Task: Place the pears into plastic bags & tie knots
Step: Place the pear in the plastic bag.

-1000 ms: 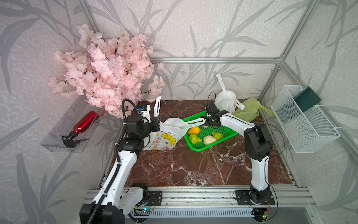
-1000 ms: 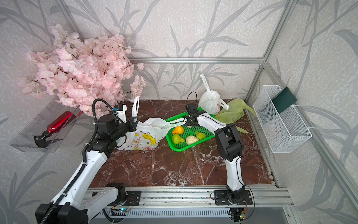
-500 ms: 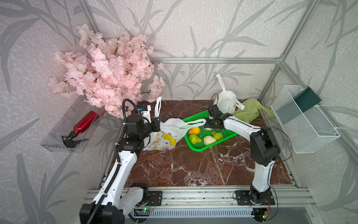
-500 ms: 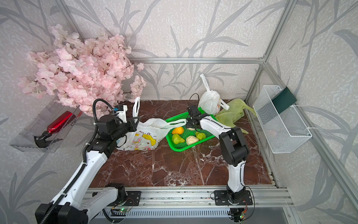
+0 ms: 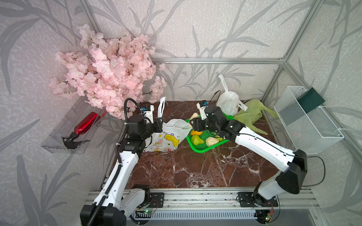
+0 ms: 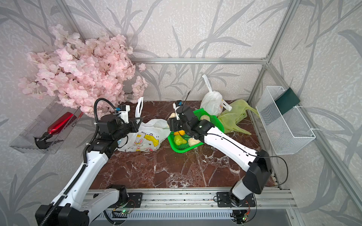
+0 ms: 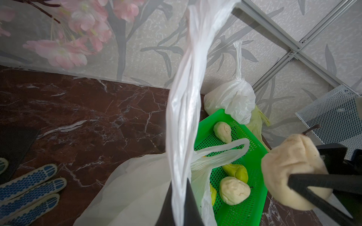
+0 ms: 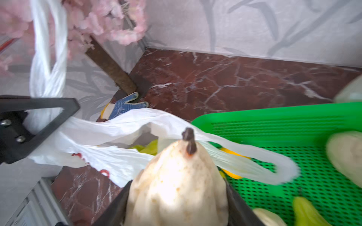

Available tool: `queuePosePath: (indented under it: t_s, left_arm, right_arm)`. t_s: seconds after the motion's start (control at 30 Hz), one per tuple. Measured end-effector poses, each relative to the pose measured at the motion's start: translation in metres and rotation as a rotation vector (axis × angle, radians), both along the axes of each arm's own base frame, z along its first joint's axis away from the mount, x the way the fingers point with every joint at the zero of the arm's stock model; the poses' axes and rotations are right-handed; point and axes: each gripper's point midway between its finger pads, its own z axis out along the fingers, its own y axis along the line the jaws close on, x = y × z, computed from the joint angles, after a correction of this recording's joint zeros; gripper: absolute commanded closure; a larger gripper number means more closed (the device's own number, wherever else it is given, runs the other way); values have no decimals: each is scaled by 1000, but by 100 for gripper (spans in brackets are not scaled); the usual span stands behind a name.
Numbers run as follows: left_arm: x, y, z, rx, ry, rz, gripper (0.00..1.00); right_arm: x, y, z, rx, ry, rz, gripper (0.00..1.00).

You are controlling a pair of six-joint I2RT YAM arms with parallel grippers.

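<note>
a: left pincer [image 5: 160,122] is clamped tight on one handle [image 5: 161,106] of the rabbit bag [image 5: 168,137], and that handle stands straight up out of the grip.

b: and the right pincer [image 5: 193,124]?

a: squeezed onto a cream pear [image 7: 290,166], a finger on each flank, stem poking out ahead. the pear's up in the air, clear of the surface [image 5: 195,172], at the edge of the green basket [image 5: 203,150] nearest the bag.

b: so right by the bag's mouth.

a: just beside it. the bag's other handle [image 7: 221,154] flops loose across the basket rim, right ahead of the stem in the right wrist view.

b: what's in the basket?

a: a green pear [image 5: 196,140], a second cream pear [image 5: 212,141] next to it, and an orange pear [image 5: 196,133] half tucked under the right arm (more may sit behind that arm, hard to say).

b: anything inside the rabbit bag?

a: something yellow-green shows in the mouth, too blurred to name.

b: and the back of the surface?

a: a tied white bag [image 5: 228,103], full and upright, with the knot [image 7: 238,79] cinched at its neck and a strip sticking up. next to it, a yellow-green bag [image 5: 248,115] lies flat and crumpled.
</note>
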Motion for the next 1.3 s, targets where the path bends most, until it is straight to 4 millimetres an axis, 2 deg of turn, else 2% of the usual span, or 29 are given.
queuePosePath:
  t_s: [0.07,0.2,0.33,0.43,0.53,0.63,0.73,0.83,0.9,1.07,1.13,1.2,1.3]
  left_arm:
    - [-1,-2,1,-4,0,-12,100]
    - [-4,-7,1,-14,0,-43,100]
    - [-7,-13,2,-23,0,-74,100]
    - [-8,-16,3,-25,-2,-96,100]
    - [-10,-19,3,-28,-4,-118,100]
    - [-12,-23,3,-30,-5,-141,100]
    - [-14,-26,3,-31,-6,-159,100]
    - [-13,-25,6,-26,-19,-153,100]
    - [-12,-24,6,-24,-19,-148,100]
    - [-13,-20,8,-15,-27,-123,100]
    - [-14,-17,7,-8,-29,-103,100]
    - [-15,-14,5,-1,-30,-83,100]
    - [-13,-8,3,9,-29,-48,100]
  right_arm:
    - [-2,35,-15,18,27,64,51]
    - [0,77,-61,15,110,134,52]
    - [3,101,-108,12,209,163,52]
    - [2,107,-131,23,284,170,52]
    - [6,116,-127,71,325,173,52]
    - [14,123,-105,143,339,170,53]
    - [22,132,-73,215,324,179,52]
    - [33,137,-62,243,307,169,51]
    - [37,140,-72,230,306,163,47]
    - [37,138,-133,75,334,167,27]
    - [32,132,-148,13,347,176,21]
    - [30,129,-149,-11,343,189,16]
    - [27,125,-134,-6,330,217,13]
